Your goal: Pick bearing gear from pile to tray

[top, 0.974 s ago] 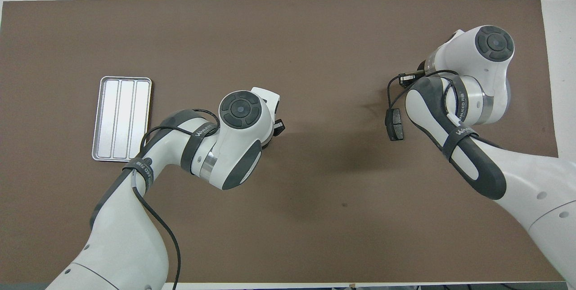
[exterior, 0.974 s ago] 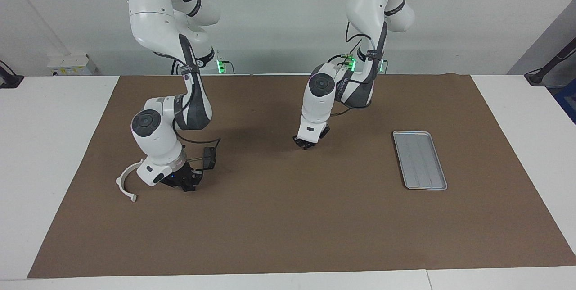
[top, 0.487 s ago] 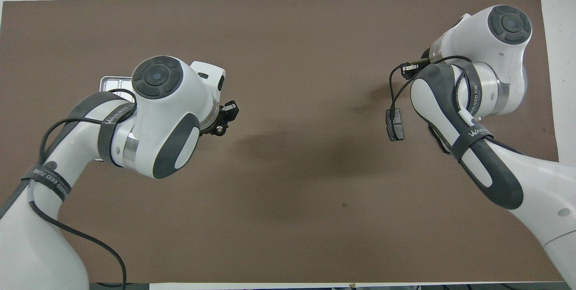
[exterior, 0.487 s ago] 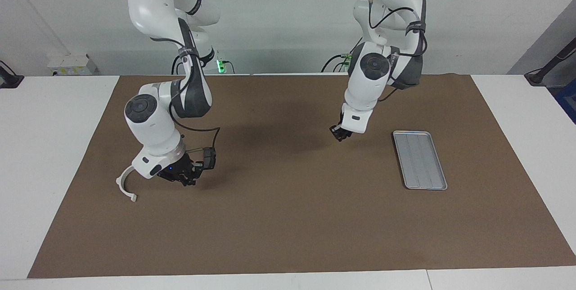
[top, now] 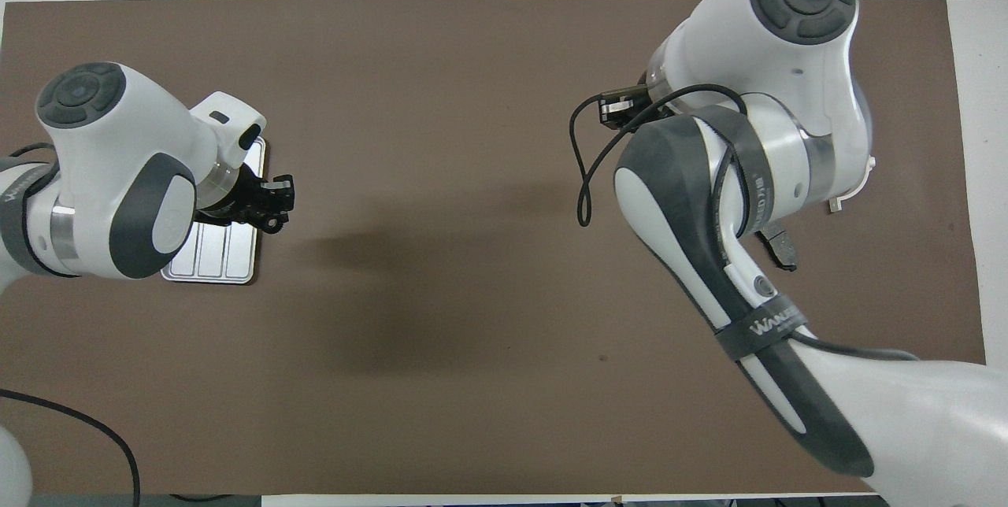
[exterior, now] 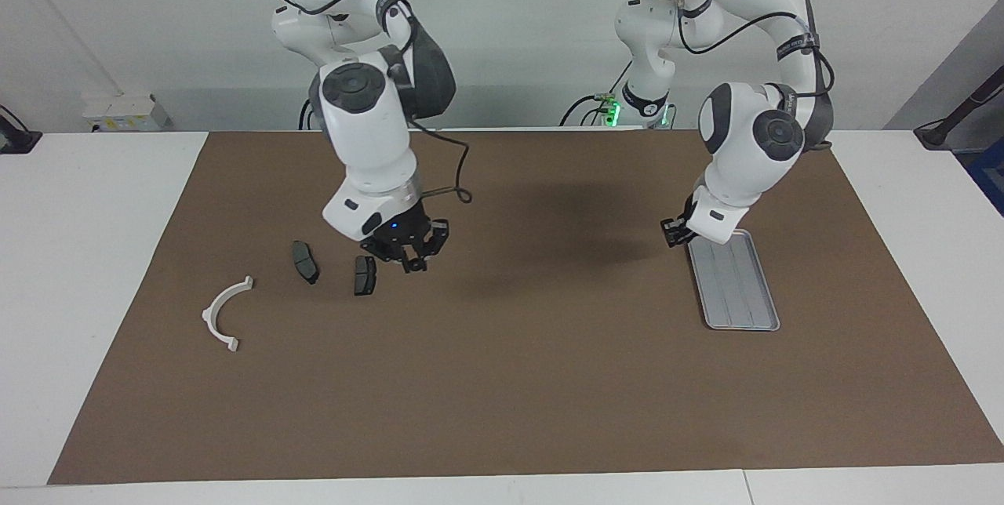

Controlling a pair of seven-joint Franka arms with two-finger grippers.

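My left gripper hangs low beside the silver tray, at the tray's edge nearer the table's middle. It is shut on a small dark round piece, the bearing gear. The pile lies toward the right arm's end: two dark brake pads and a white half-ring bracket. My right gripper is shut and hovers well above the mat beside the pads, holding a small piece. In the overhead view the right arm hides most of the pile.
A brown mat covers the table between white borders. A loose black cable loops from the right wrist. The tray holds nothing that I can see.
The left arm has swung from the table's middle to the tray, carrying the small piece. The right arm has risen and shifted toward the middle, uncovering both brake pads.
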